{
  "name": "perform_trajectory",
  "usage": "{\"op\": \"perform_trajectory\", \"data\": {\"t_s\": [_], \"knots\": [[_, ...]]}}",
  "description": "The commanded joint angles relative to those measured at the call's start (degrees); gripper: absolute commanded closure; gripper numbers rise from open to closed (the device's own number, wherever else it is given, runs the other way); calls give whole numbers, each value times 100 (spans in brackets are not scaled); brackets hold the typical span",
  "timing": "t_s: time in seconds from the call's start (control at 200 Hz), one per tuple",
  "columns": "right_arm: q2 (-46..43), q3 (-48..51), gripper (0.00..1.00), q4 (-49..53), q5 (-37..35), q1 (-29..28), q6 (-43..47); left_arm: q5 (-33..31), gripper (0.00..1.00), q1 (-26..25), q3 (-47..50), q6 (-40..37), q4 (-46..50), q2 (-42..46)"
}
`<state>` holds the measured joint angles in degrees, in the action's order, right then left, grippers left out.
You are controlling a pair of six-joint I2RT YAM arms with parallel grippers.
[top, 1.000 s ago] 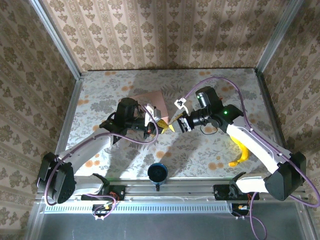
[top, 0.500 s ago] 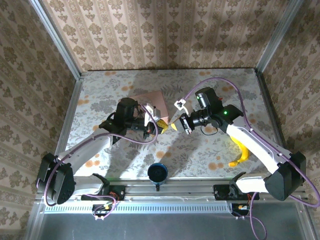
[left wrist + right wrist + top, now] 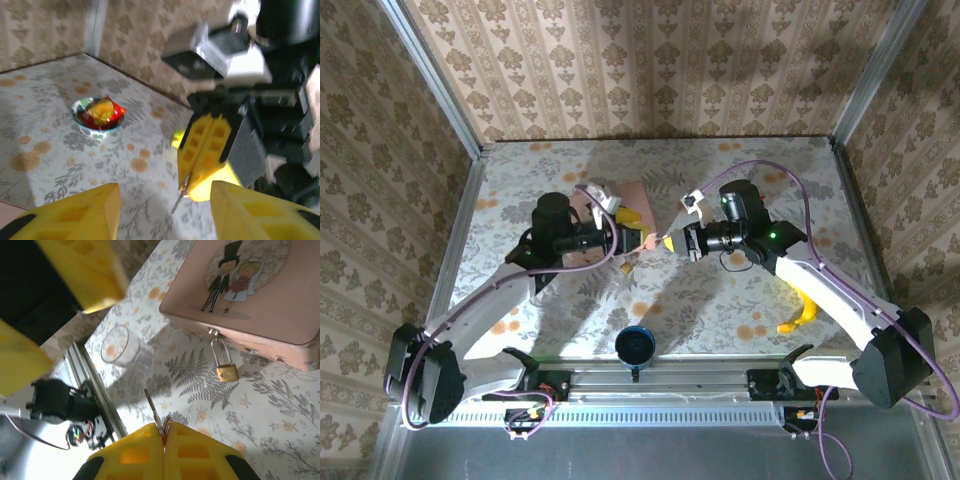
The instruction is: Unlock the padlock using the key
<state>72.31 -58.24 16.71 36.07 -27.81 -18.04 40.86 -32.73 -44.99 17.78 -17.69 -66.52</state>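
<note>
Right claw (image 3: 164, 434): is pressing its yellow fingers together on the key (image 3: 151, 407), whose thin blade is sticking out past the fingertips.
Left claw (image 3: 165, 200): is standing wide, with nothing between its yellow fingers, and is facing the right claw at close range above the desk (image 3: 280, 405).
Padlock (image 3: 227, 373): is hanging by its shackle from the hasp on the front edge of the pink box (image 3: 260, 315), its brass body lying on the desk just beside the box wall.
Pink box: is sitting shut, showing a bride-and-groom picture on its lid.
Key and padlock: are not touching; the key is being held in the air, apart from the lock.
Round cup (image 3: 120, 347): is standing near the rail at the desk's near edge.
Banana toy (image 3: 802, 305): is lying beside the right arm.
Bowl (image 3: 97, 117): is holding something red and yellow.
</note>
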Motion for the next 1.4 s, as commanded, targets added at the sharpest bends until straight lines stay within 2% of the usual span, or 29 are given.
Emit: {"op": "perform_trajectory", "data": {"t_s": [0.0, 0.12, 0.26, 0.45, 0.555, 0.63, 0.71, 0.97, 1.175, 1.285, 1.395], "knots": [[-107, 175, 100, -1057, 145, 39, -986, -904, 44, -2, 244, 1420, -998, 227], [-41, 320, 100, -1696, 149, 78, -1477, -1357, 42, -73, 164, 1676, -581, 357], [89, 460, 100, -2569, 339, 161, -2093, -1566, 44, -127, -47, 1658, -77, 386], [246, 566, 100, -3656, 483, 180, -2683, -1501, 47, -386, -259, 1691, -375, 7], [324, 589, 100, -4030, 495, 180, -2889, -1435, 50, -460, -194, 2050, -1182, -301], [373, 580, 100, -4155, 500, 180, -2960, -1417, 55, -454, -77, 2408, -1933, -507], [364, 585, 100, -4202, 500, 180, -3001, -1374, 58, -449, -90, 2545, -2320, -664], [263, 668, 100, -4239, 484, 177, -3051, -1666, 61, -436, 60, 2624, -2869, -678], [241, 691, 100, -4387, 520, 171, -3156, -1609, 71, -410, 11, 2653, -2915, -755], [237, 691, 100, -4409, 525, 171, -3183, -1591, 69, -401, 29, 2704, -2950, -805], [230, 700, 100, -4464, 528, 171, -3223, -1583, 63, -385, 56, 2709, -2925, -838]]}}
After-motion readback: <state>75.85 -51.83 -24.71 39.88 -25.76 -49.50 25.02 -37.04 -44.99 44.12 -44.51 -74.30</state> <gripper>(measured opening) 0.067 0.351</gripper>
